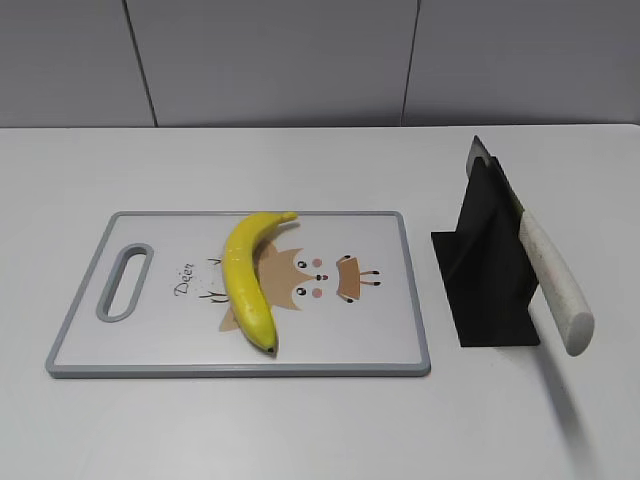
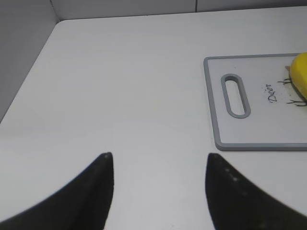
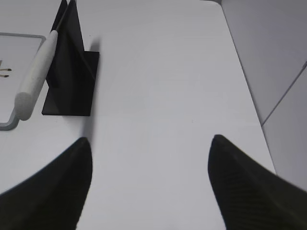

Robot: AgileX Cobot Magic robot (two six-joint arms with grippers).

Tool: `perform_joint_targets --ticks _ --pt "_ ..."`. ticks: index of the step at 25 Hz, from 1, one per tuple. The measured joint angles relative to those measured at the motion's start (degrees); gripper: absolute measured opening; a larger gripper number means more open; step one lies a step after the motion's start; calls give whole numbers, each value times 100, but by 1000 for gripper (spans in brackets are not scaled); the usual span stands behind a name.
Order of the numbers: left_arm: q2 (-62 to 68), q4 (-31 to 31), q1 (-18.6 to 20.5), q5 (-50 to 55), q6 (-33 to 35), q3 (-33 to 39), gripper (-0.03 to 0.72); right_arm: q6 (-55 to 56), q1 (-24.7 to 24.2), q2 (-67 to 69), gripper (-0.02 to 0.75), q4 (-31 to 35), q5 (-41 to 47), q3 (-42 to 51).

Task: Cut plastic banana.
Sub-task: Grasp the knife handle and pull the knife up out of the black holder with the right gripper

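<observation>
The yellow plastic banana lies whole on the grey-rimmed cutting board, stem end toward the back, dark tip toward the front. A sliver of it shows in the left wrist view. A knife with a white handle rests slanted in a black stand to the right of the board; the right wrist view shows the handle and the stand. My left gripper is open and empty over bare table left of the board. My right gripper is open and empty, right of the stand. Neither gripper shows in the exterior view.
The white table meets a grey panelled wall at the back. The table's left edge and right edge lie close to the grippers. The board has a handle slot at its left end.
</observation>
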Motion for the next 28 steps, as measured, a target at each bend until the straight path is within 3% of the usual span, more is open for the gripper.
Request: perform_joint_targets --ticks 16,28 --pt "0 0 0 0 0 0 590 2 0 2720 585 44 4 -1347" --pt "0 0 0 0 0 0 590 -256 64 5351 585 780 176 -2452"
